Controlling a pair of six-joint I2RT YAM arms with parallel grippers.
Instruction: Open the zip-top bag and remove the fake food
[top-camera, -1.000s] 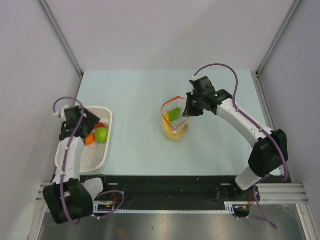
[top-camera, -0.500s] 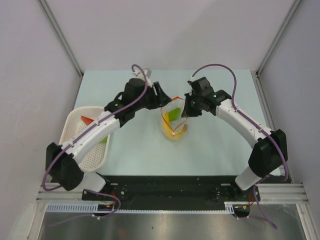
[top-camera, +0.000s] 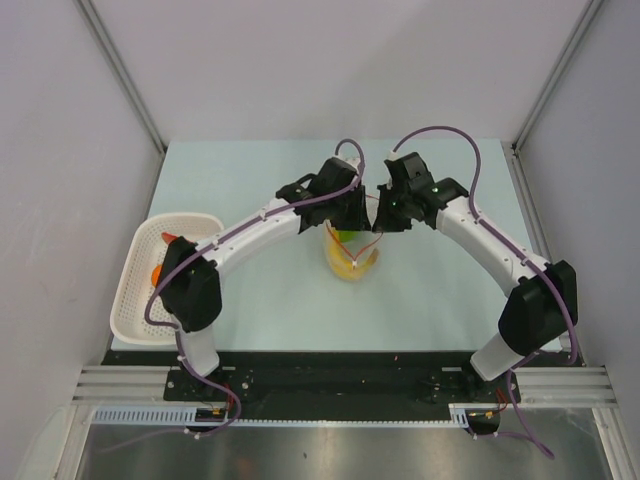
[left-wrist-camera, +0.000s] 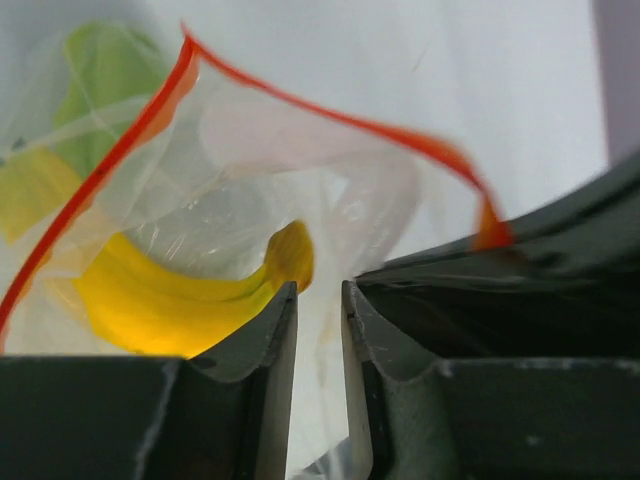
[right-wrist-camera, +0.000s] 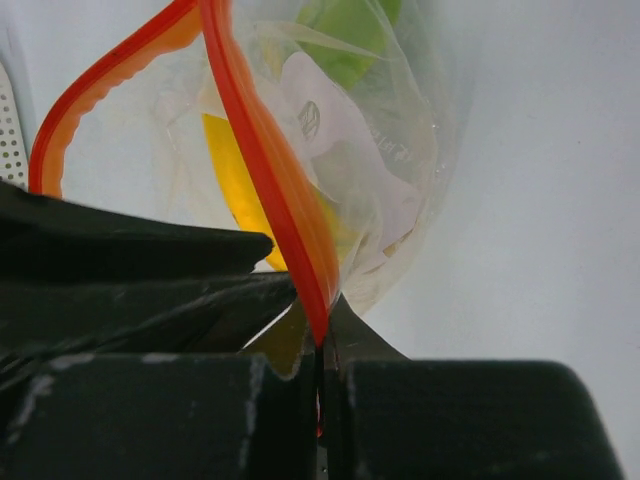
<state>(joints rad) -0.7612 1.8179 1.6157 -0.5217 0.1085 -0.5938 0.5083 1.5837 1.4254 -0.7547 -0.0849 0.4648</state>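
Note:
The clear zip-top bag (top-camera: 352, 252) stands mid-table with its red zip strip (right-wrist-camera: 260, 150) pulled open. My right gripper (right-wrist-camera: 322, 335) is shut on that strip at the bag's right side (top-camera: 381, 222). Inside the bag lie fake food pieces: a yellow banana (left-wrist-camera: 160, 300) and a flat green piece (left-wrist-camera: 100, 70). My left gripper (left-wrist-camera: 320, 290) hangs at the bag's mouth (top-camera: 349, 222), right beside the right one. Its jaws stand a narrow gap apart, with clear film showing in the gap and the banana's tip just beyond the left finger.
A white perforated basket (top-camera: 135, 295) sits at the table's left edge, holding an orange piece (top-camera: 156, 272) and a red one (top-camera: 172, 238). The left arm stretches diagonally from the near left to the bag. Grey walls close in on both sides.
The left arm has swung from the basket across to the bag's mouth, and its jaws have narrowed from wide open. The right gripper and bag have stayed put.

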